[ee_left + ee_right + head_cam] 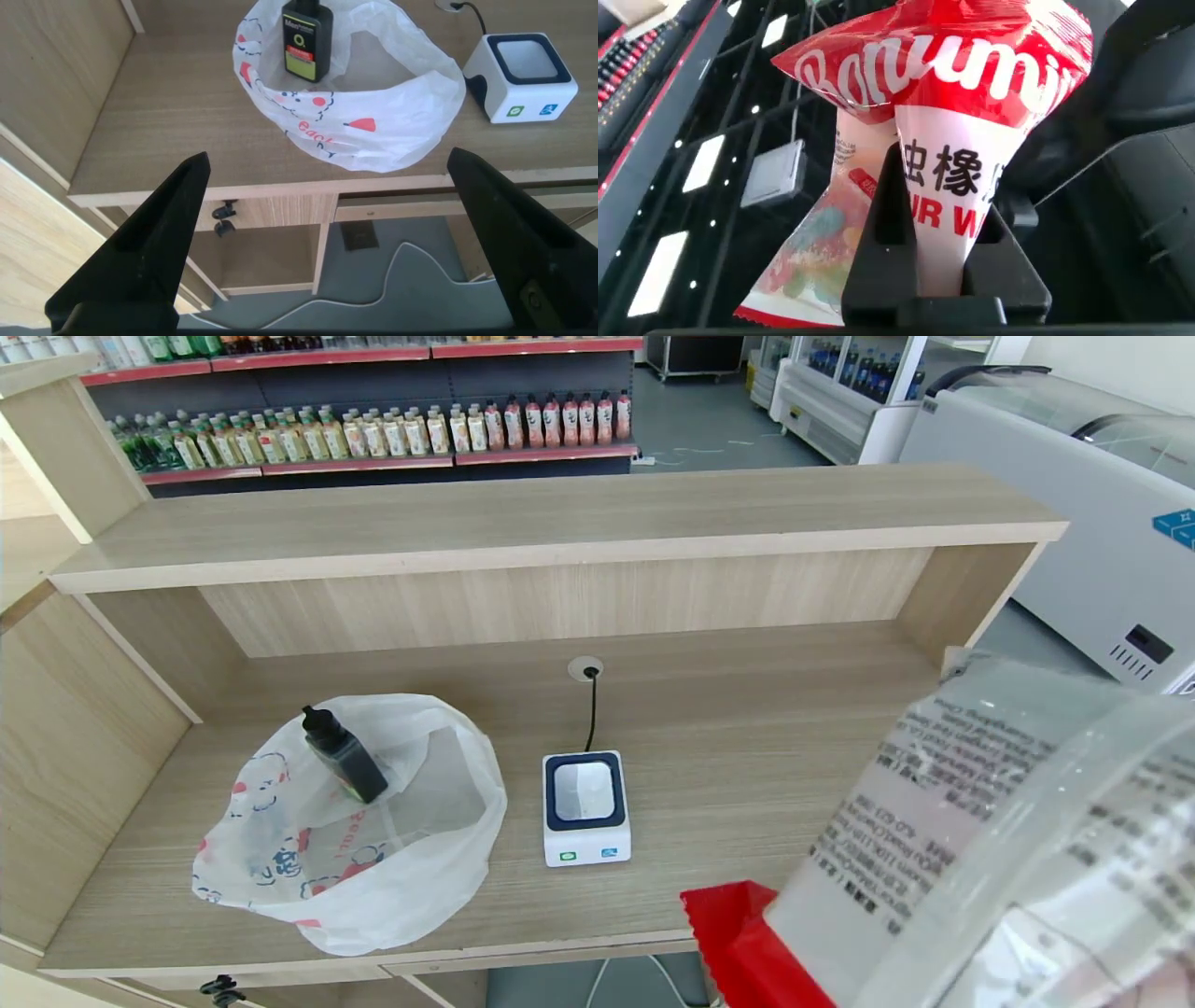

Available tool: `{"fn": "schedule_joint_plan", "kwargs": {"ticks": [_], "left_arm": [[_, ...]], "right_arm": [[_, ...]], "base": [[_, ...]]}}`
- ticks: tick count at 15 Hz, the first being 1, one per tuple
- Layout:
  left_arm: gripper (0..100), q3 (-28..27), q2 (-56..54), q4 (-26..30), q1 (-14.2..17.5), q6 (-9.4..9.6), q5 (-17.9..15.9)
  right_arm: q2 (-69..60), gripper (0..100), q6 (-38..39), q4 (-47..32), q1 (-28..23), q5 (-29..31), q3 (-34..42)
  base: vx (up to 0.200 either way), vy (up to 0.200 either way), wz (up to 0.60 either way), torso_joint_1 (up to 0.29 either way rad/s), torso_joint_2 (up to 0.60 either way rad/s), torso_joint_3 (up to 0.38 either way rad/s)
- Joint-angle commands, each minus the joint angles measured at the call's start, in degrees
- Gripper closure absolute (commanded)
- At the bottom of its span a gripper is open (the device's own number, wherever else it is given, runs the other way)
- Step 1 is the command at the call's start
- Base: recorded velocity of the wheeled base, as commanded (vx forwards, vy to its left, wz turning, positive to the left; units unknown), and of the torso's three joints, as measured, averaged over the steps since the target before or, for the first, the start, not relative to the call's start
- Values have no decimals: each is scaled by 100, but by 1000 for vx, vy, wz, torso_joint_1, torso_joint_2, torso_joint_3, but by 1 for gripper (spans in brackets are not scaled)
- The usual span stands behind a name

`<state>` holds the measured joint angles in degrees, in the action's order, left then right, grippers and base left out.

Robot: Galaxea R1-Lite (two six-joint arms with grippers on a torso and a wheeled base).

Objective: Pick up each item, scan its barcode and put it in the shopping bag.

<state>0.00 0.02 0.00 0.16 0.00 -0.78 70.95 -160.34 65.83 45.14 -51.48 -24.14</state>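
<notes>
Right hand (941, 222) clamped on snack packet (962, 103), fingers pinching its lower middle; packet red and white, partly clear. In the head view the packet (934, 821) is held off the table (747, 756) at the robot's right, close to the camera, printed back showing. Left hand (329, 166) empty, fingers wide apart, hanging off the table's near edge, just before the shopping bag (280, 868). Bag white, lying open on the table's left part; dark bottle (344, 756) lies inside it. Scanner (585, 807) sits just right of the bag, window up, cable running back.
</notes>
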Motion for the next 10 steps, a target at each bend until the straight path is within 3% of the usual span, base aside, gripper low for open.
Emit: {"fn": "schedule_joint_plan", "kwargs": {"ticks": [1,7,8,10], "left_arm": [[0,0,-2,0,2,0,-1],[0,0,-2,9,2,0,-1],[0,0,-2,0,2,0,-1],[0,0,-2,0,2,-9,-1]], "right_arm": [[358,100,-466,-44,337,-152,14],[279,100,-466,-290,707,-275,76],[244,100,-466,-290,830,-538,76],[103,100,-466,-228,847,-1760,41]], "base": [[0,0,0,0,0,0],[0,0,0,0,0,0],[0,0,0,0,0,0],[0,0,0,0,0,0]]}}
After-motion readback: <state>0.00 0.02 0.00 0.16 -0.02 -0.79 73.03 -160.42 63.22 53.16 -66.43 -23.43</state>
